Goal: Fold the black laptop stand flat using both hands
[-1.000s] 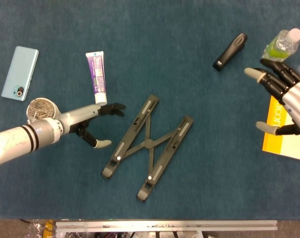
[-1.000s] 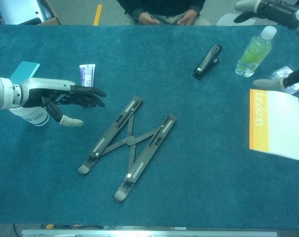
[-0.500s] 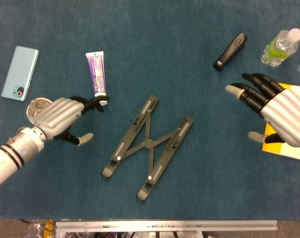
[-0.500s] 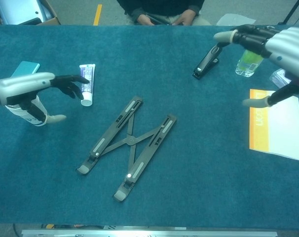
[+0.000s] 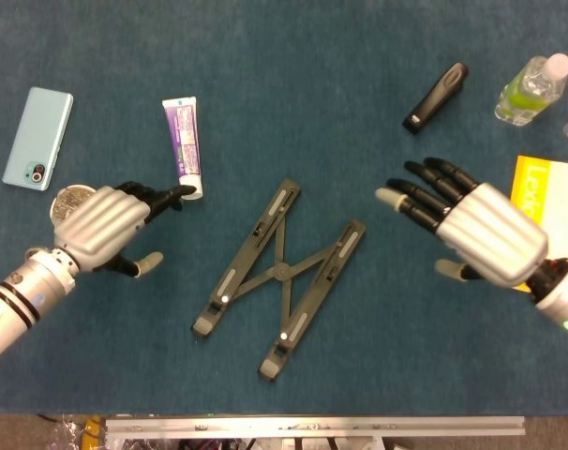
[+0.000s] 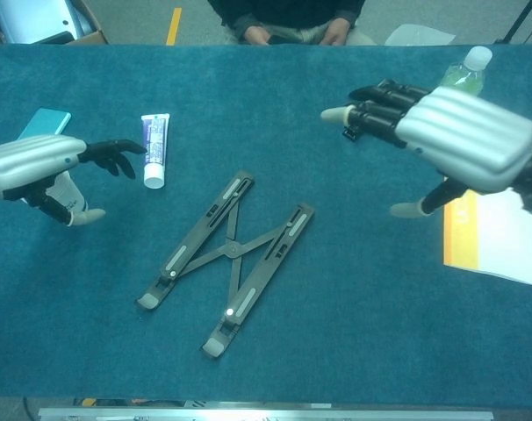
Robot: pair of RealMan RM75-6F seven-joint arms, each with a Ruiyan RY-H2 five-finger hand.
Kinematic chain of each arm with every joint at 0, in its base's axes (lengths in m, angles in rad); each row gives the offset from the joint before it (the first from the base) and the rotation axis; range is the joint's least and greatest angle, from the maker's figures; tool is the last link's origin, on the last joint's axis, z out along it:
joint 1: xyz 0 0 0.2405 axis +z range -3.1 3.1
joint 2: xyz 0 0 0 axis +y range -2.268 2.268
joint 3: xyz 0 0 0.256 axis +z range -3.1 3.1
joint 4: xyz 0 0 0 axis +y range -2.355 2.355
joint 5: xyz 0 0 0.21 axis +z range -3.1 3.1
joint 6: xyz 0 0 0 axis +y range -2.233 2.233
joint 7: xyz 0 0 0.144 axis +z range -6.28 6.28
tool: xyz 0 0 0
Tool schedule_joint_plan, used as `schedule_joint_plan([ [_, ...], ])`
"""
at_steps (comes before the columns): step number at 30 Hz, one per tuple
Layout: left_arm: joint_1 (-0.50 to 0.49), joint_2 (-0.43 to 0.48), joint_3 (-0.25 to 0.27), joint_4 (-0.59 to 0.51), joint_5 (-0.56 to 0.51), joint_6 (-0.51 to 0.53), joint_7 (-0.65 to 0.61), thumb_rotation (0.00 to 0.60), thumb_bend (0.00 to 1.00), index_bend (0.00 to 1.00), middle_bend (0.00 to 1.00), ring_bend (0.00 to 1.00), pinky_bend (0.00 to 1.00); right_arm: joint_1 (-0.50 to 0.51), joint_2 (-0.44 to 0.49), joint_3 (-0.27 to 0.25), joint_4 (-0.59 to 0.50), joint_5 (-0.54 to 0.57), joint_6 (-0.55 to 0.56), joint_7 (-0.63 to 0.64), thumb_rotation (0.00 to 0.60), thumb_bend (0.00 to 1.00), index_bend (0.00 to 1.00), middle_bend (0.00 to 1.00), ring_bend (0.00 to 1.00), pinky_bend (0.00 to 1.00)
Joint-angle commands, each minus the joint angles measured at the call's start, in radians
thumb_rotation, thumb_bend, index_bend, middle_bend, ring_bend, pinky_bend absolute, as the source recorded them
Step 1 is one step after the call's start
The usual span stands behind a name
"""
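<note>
Stand: the black laptop stand is lying spread in an X on the blue table, centre of the frame, slightly low, with nothing touching it.
Left hand: the left hand is hovering at the left edge, well apart from the stand, fingers apart and holding nothing; its fingertips are pointing at the toothpaste tube.
Right hand: the right hand is hanging at the right, palm down, fingers spread and empty, near the stand's upper right bar but clear of it.
Risk, slide: judging from this, if only one hand is pushing a bar, the stand is likely skating across the cloth instead of closing.
Risk, clutter: the left hand is sitting close to the tube and the can; a careless sweep inward could be knocking them.
Risk, pinch: fingers landing at the crossing hinge could be jamming the scissor action.
</note>
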Motion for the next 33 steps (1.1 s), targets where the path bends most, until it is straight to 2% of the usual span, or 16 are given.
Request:
schedule_joint_plan([
  [1, 0.003, -0.013, -0.002, 0.007, 0.011, -0.013, 0.008, 0.600, 0.34, 0.07, 0.25, 0.26, 0.25, 0.021, -0.043, 0.011, 0.031, 0.003, -0.019, -0.043, 0.600, 0.00, 0.01, 0.14, 0.01, 0.12],
  [5, 0.014, -0.060, -0.009, 0.041, 0.038, -0.004, 0.012, 0.600, 0.34, 0.07, 0.24, 0.25, 0.26, 0.032, -0.102, 0.017, 0.075, -0.009, -0.012, -0.082, 0.600, 0.00, 0.00, 0.08, 0.00, 0.08],
  [9, 0.011, -0.105, -0.010, 0.077, 0.084, -0.007, 0.061, 0.600, 0.34, 0.05, 0.14, 0.16, 0.25, 0.025, -0.171, 0.025, 0.121, -0.009, 0.016, -0.143, 0.600, 0.00, 0.00, 0.01, 0.00, 0.02],
  [11, 0.010, -0.124, -0.016, 0.088, 0.095, -0.005, 0.092, 0.600, 0.34, 0.02, 0.06, 0.06, 0.20, 0.024, -0.196, 0.021, 0.133, -0.014, 0.023, -0.160, 0.600, 0.00, 0.00, 0.00, 0.00, 0.01],
  [12, 0.010, -0.133, -0.020, 0.092, 0.099, -0.003, 0.107, 0.600, 0.34, 0.00, 0.02, 0.02, 0.14, 0.025, -0.207, 0.019, 0.141, -0.020, 0.028, -0.166, 0.600, 0.00, 0.00, 0.00, 0.00, 0.00],
  [13, 0.011, -0.147, -0.027, 0.099, 0.103, 0.003, 0.122, 0.600, 0.34, 0.00, 0.01, 0.01, 0.11, 0.025, -0.222, 0.015, 0.154, -0.029, 0.035, -0.173, 0.600, 0.00, 0.00, 0.00, 0.00, 0.00],
  [19, 0.012, -0.205, -0.056, 0.164, 0.120, 0.025, 0.180, 0.600, 0.34, 0.00, 0.00, 0.00, 0.03, 0.026, -0.279, 0.001, 0.199, -0.036, 0.040, -0.203, 0.600, 0.00, 0.00, 0.00, 0.00, 0.00],
  [27, -0.004, -0.262, -0.061, 0.262, 0.149, 0.016, 0.206, 0.600, 0.34, 0.00, 0.00, 0.00, 0.00, 0.038, -0.363, -0.019, 0.261, -0.060, 0.042, -0.230, 0.600, 0.00, 0.00, 0.00, 0.00, 0.00],
  [33, -0.017, -0.289, -0.051, 0.283, 0.163, -0.005, 0.210, 0.600, 0.34, 0.00, 0.00, 0.00, 0.00, 0.053, -0.426, -0.034, 0.327, -0.082, 0.034, -0.242, 0.600, 0.00, 0.00, 0.00, 0.00, 0.00],
])
